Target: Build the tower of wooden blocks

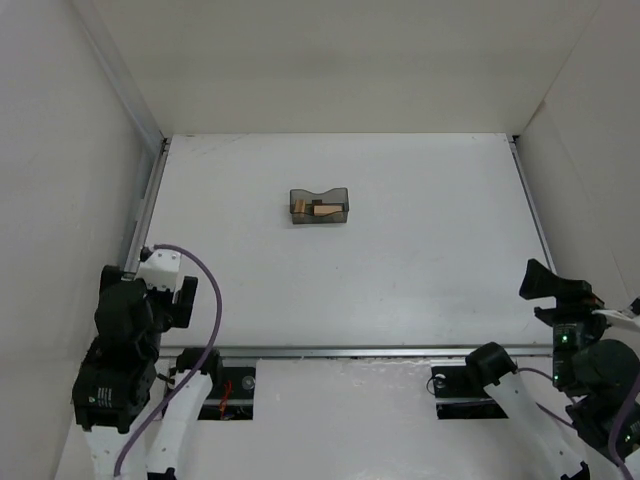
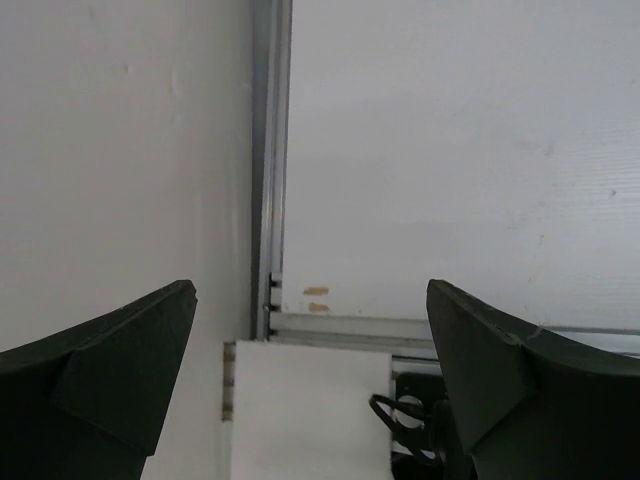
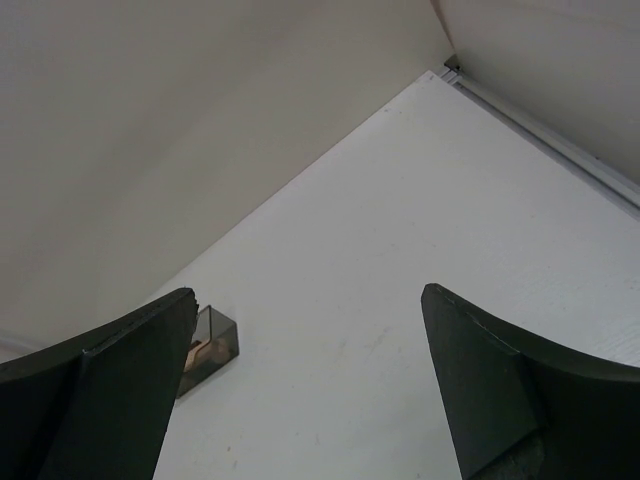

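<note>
A few light-tan wood blocks point(image 1: 323, 209) lie inside a dark translucent grey bin point(image 1: 320, 207) near the middle of the white table; no tower stands. The bin with blocks also shows in the right wrist view point(image 3: 208, 350), partly hidden behind my left finger. My left gripper point(image 1: 172, 290) is open and empty at the near left, far from the bin; in the left wrist view point(image 2: 310, 300) its jaws stand wide apart over the table's near-left corner. My right gripper point(image 1: 556, 285) is open and empty at the near right; in the right wrist view point(image 3: 308, 300) it faces the table.
White walls enclose the table on the left, back and right. A metal rail point(image 1: 145, 205) runs along the left edge and another along the near edge point(image 1: 350, 352). Cables and the arm bases sit below the near rail.
</note>
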Controlling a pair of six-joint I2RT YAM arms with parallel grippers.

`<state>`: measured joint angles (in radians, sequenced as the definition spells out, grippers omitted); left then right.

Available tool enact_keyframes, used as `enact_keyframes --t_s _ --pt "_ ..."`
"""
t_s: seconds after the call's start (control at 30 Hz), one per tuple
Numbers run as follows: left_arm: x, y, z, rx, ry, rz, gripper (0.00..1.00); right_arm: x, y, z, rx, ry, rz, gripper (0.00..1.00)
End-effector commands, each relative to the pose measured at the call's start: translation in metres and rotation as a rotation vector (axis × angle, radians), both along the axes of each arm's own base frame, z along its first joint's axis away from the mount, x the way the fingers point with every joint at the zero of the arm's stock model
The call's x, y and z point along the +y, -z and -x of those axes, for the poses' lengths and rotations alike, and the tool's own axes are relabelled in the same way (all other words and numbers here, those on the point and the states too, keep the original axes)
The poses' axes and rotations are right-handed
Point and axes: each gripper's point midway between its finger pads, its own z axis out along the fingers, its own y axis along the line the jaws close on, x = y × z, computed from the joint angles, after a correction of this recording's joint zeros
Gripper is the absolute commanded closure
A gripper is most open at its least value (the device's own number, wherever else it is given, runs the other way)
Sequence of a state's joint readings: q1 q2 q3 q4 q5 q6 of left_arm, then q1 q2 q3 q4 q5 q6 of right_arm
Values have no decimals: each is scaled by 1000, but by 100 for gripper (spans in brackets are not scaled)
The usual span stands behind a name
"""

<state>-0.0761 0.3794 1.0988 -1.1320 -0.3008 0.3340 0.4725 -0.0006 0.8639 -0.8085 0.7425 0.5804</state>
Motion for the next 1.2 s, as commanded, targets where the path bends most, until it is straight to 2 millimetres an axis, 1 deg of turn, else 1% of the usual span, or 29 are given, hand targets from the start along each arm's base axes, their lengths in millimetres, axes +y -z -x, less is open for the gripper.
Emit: enact_keyframes --t_s 0.0,0.03,0.07,0.13,0.17,0.2,0.23,0.27,0.3,0.33,0.37,0.4,0.43,0.47,0.5,0.53,0.6,0.63,0.67,0.7,0.73,0.83,0.87,0.9,0.97,1.0,1.1,1.13,1.17 --pt "-20 -40 -33 -33 234 -106 0 -9 -31 3 -60 45 -45 0" --pt "-22 -64 -47 -98 251 -127 0 -4 -43 -4 -52 36 -40 0" --pt "-22 -66 -68 -60 264 -145 0 14 -42 -33 44 18 13 0" --pt "-29 -79 -95 -48 308 -156 0 47 -47 -67 142 -85 126 0" --pt "-34 -106 -105 -92 328 -148 0 58 -71 -79 145 -124 149 0" --pt "-43 -96 -134 4 369 -120 0 89 -51 -122 302 -182 246 0" --pt "-61 -100 -148 22 454 -70 0 112 -39 -135 406 -304 353 0" --pt "-70 -126 -158 -17 482 -32 0 124 -69 -147 400 -346 374 0" --pt "-81 -108 -198 73 504 28 0 146 -31 -185 578 -382 444 0" --pt "-102 -103 -213 109 560 76 2 151 -20 -196 653 -393 485 0" --pt "-113 -117 -228 95 577 89 5 154 -5 -203 737 -405 527 0" --pt "-123 -108 -245 138 598 94 7 158 4 -215 770 -403 557 0" --pt "-148 -70 -275 262 645 113 8 165 25 -234 812 -403 593 0" --pt "-158 -59 -287 299 666 107 11 171 28 -253 765 -393 613 0" --pt "-167 -60 -300 296 682 104 14 167 37 -263 769 -374 604 0" --pt "-178 -31 -322 354 698 100 15 173 43 -274 760 -396 587 0" --pt "-199 -21 -346 323 737 102 18 203 47 -288 689 -545 505 0" --pt "-203 -19 -356 306 759 92 19 213 55 -290 681 -608 481 0" --pt "-217 -5 -362 318 797 72 19 221 63 -294 683 -656 462 0" --pt "-220 -2 -367 303 838 39 19 228 70 -294 695 -695 453 0" --pt "-229 15 -375 300 866 20 19 229 78 -296 713 -697 454 0" --pt "-237 43 -386 311 913 -28 18 232 99 -294 752 -730 465 2" --pt "-246 50 -388 314 949 -32 17 231 108 -289 767 -744 472 2" --pt "-249 68 -390 348 967 -29 17 230 103 -286 750 -742 471 2" --pt "-255 81 -397 359 989 -22 17 226 102 -282 750 -733 474 2" --pt "-257 96 -403 378 989 -19 17 226 92 -281 719 -729 473 2" --pt "-270 107 -411 373 1017 -6 18 227 89 -280 705 -739 480 2" --pt "-275 119 -414 388 1012 -23 20 227 89 -280 705 -739 480 2" --pt "-269 125 -419 392 992 -62 23 226 89 -280 704 -742 491 2"
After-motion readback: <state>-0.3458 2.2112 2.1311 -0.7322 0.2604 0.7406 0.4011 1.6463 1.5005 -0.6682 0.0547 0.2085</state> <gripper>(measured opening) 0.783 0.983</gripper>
